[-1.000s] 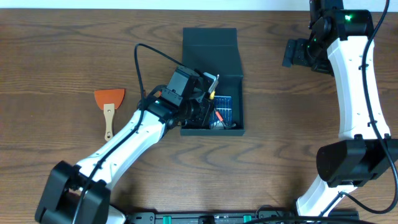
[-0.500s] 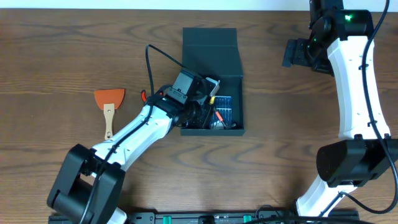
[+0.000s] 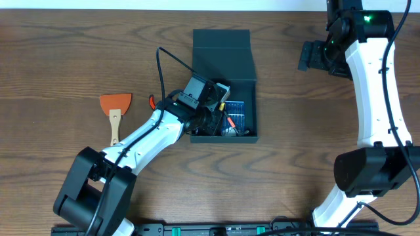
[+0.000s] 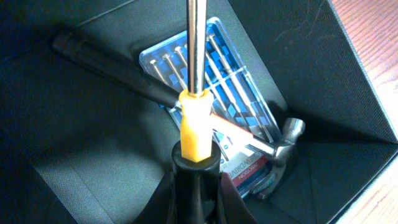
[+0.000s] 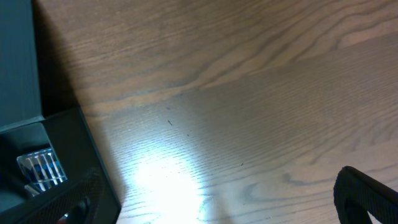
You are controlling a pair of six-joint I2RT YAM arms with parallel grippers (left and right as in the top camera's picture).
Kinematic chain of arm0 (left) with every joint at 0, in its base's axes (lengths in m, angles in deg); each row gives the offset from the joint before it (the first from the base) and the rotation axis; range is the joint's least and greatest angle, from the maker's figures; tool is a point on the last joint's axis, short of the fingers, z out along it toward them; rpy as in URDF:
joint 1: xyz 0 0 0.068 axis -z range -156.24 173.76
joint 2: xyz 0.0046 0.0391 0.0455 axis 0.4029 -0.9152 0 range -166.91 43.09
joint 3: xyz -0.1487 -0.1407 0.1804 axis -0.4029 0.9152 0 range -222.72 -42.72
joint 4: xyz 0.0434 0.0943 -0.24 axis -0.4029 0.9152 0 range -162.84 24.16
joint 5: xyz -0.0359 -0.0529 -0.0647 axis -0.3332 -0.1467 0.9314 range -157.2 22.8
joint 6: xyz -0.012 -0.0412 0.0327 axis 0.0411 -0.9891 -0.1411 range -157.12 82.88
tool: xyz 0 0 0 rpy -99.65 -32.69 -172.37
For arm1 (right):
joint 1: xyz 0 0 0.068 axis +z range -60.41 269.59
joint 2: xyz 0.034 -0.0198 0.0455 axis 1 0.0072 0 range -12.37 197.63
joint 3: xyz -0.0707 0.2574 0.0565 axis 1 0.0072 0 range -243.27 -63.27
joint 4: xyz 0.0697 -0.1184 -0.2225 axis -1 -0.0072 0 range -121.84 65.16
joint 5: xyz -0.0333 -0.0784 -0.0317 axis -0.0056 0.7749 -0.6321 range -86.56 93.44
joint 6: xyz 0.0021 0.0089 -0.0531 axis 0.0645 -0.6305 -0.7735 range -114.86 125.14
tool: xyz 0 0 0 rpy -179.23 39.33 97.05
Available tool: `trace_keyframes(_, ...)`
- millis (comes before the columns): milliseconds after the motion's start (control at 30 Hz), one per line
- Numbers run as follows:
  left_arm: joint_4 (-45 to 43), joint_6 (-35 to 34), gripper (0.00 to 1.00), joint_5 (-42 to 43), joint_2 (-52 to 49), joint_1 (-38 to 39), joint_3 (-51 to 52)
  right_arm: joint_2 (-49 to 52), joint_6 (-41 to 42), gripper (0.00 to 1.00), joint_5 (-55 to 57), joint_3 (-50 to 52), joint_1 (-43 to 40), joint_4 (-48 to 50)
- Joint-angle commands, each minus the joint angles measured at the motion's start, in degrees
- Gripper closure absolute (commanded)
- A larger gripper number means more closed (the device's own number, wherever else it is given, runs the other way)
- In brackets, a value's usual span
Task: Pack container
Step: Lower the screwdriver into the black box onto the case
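Observation:
The dark teal container (image 3: 254, 111) stands open mid-table, its flap lid (image 3: 222, 49) lying back. My left gripper (image 3: 211, 118) is inside it at the left side, shut on a screwdriver with a black and yellow handle (image 4: 196, 127); its steel shaft (image 4: 196, 43) points away over the contents. In the box lie a hammer (image 4: 283, 146) with a black handle and a small blue case of bits (image 4: 242, 106). My right gripper (image 3: 310, 56) hovers over bare table to the right of the lid, open and empty; both fingers show in the right wrist view.
An orange scraper with a wooden handle (image 3: 115, 111) lies on the table left of the container. A small red object (image 3: 151, 101) lies by the left arm. The container's corner (image 5: 62, 162) shows at the left of the right wrist view.
My left arm has come down a little, the gripper staying in the container with the screwdriver. The right arm has not moved.

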Motion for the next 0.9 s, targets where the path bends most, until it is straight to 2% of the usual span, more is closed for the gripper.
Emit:
trace_keyframes(0,0.07,1.22,0.94,-0.72,-1.05,0.07,-1.44,-0.39,0.83,0.01,0.57,-1.05,-0.07,-0.09)
trace_keyframes(167,0.04,1.22,0.86,-0.72,-1.05,0.07,-1.44,-0.39,0.83,0.01,0.57,-1.05,-0.07,-0.09)
trace_keyframes(467,0.04,1.22,0.85,-0.72,-1.05,0.07,-1.44,-0.39,0.83,0.01,0.57,-1.05,-0.04,-0.09)
trace_keyframes(533,0.04,1.22,0.83,-0.72,-1.05,0.07,-1.44,-0.39,0.83,0.01,0.57,-1.05,-0.04,-0.09)
trace_keyframes(567,0.04,1.22,0.79,-0.72,-1.05,0.07,-1.44,-0.39,0.83,0.01,0.57,-1.05,-0.04,-0.09)
trace_keyframes(867,0.0,1.2,0.73,-0.72,-1.05,0.07,-1.44,-0.39,0.83,0.01,0.57,-1.05,-0.07,-0.09)
